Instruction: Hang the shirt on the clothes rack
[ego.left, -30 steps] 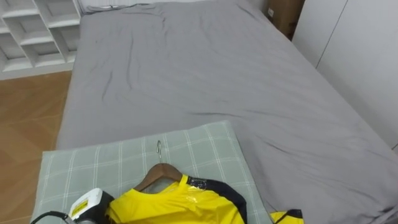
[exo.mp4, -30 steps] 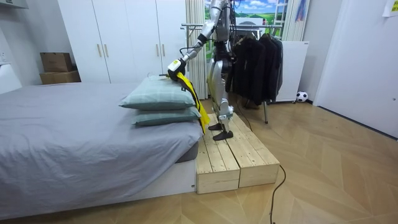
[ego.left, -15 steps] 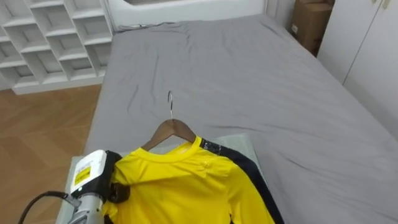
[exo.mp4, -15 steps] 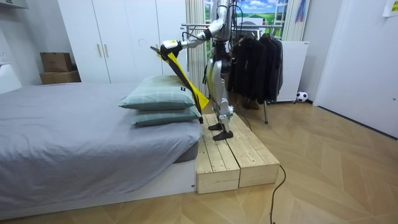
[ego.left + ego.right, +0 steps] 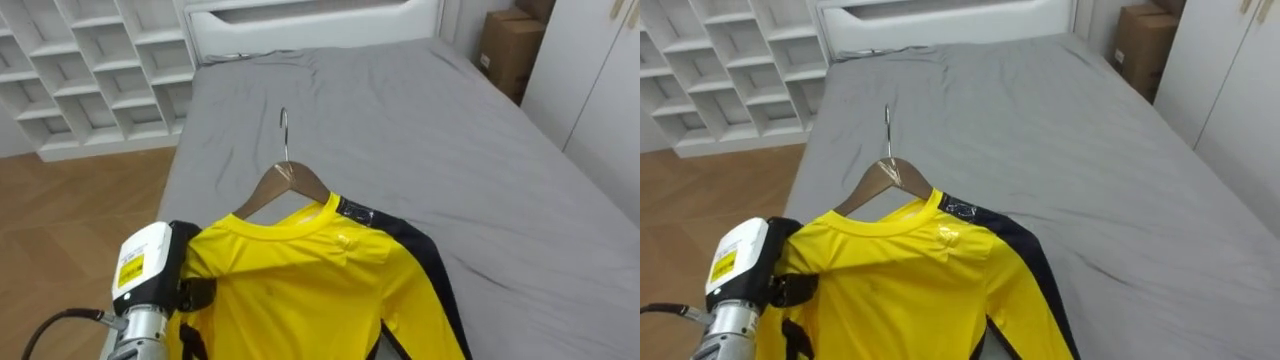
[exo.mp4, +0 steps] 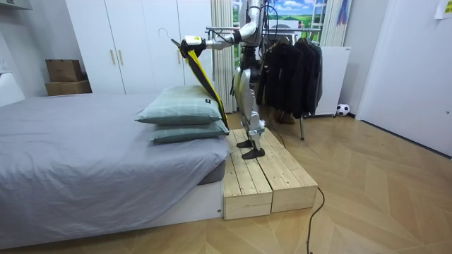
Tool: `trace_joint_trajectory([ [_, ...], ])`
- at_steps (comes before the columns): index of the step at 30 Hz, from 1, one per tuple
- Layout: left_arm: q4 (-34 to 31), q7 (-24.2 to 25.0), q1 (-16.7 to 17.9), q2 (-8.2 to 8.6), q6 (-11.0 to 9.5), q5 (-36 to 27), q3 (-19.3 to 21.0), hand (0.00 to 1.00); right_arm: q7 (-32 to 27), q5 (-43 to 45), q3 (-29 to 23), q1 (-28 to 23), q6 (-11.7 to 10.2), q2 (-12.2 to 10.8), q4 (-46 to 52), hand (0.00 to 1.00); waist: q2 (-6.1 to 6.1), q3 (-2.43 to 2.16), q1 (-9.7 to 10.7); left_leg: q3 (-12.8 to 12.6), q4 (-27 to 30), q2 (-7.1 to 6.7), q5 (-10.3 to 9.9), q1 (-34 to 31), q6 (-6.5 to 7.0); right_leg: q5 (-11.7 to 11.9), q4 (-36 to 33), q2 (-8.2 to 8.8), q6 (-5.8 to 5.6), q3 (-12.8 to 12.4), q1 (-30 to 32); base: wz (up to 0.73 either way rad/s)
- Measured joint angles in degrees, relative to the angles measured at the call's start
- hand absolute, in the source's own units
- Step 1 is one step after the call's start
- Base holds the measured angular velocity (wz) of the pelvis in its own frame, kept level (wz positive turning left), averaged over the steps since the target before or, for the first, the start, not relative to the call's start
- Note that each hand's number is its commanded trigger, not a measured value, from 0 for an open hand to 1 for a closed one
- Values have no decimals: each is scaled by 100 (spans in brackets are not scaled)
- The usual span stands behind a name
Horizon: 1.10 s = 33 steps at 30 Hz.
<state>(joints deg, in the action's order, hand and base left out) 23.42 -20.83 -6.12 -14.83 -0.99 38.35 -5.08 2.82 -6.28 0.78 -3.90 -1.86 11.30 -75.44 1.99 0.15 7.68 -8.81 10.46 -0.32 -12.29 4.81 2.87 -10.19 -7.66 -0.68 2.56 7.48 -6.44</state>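
**Shirt and hanger lifted higher above the pillows**

Raised since a second ago, the left arm now reaches out level from the shoulder in the room view, and the yellow long-sleeved shirt with dark navy trim (image 5: 310, 290) has come up off the stacked pale green checked pillows (image 6: 180, 113). It hangs slanted from the left hand (image 5: 182, 290), with its lower end down beside the pillows' near end.

The shirt sits on a brown wooden hanger with a thin metal hook (image 5: 289, 180), whose hook points to 12 o'clock over the grey-sheeted bed (image 5: 430, 140). The hand is at the shirt's 9 o'clock shoulder. Its fingers are closed on the cloth.

A white cubby shelf (image 5: 90, 70) stands at 10 o'clock and a brown cardboard box (image 5: 505, 50) at 2 o'clock. The robot stands on a pale wooden platform (image 6: 265, 176) beside the bed.
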Motion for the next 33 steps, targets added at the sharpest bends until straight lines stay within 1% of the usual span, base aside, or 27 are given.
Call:
trace_joint_trajectory([
  [6, -103, -9, 7, 0, 0, -3, 10, 100, -9, 40, -44, -79, 18, -2, -3, 0, -16, 7, -1, 9, -56, -12, 0, 94, 0, -4, 1, 9, -7, -2, -67, 0],
  [13, -171, -20, 36, -1, 0, -6, 43, 100, -17, 224, -94, -124, 143, -1, -12, 0, -21, 7, 4, 10, -48, -26, 1, 101, 2, -7, -3, 22, -12, -7, -74, 0],
  [16, -208, -113, 89, -2, 1, 4, 44, 100, -61, 287, -103, -162, 179, -2, -28, 0, -16, 4, -9, 4, -42, -27, 1, 111, 2, -7, -4, 22, -12, -15, -80, 0],
  [21, -210, -233, 91, -17, 0, -7, 49, 100, -392, 664, -163, -111, 198, 10, -225, 0, -13, 4, -27, 1, -62, -30, 1, 167, 3, -9, -4, 20, -15, -35, -83, 0],
  [24, -212, -469, 91, -23, 0, -2, 49, 100, -630, 893, -230, -111, 270, 34, -224, 0, -8, 0, -24, -1, -70, -35, 1, 176, 3, -12, -9, 17, -19, -57, -82, 0],
  [27, -212, -629, 91, -30, 1, 0, 57, 100, -865, 1144, -450, -108, 325, 39, -210, 0, 0, -9, -28, -15, -73, -35, 1, 194, 3, -13, -15, 13, -21, -78, -94, 0],
  [30, -215, -649, 91, -94, 27, -15, 57, 100, -1189, 1361, -456, -36, 364, 40, -186, 0, 2, -14, -27, -39, -73, -32, 1, 204, 4, -13, -39, 10, -21, -91, -96, -4],
  [33, -277, -649, 91, -152, 66, -52, 57, 100, -1536, 1591, -576, 65, 405, 68, -139, 0, -5, -15, -21, -50, -73, -37, 1, 229, 4, -13, -45, 4, -21, -101, -102, 0],
])
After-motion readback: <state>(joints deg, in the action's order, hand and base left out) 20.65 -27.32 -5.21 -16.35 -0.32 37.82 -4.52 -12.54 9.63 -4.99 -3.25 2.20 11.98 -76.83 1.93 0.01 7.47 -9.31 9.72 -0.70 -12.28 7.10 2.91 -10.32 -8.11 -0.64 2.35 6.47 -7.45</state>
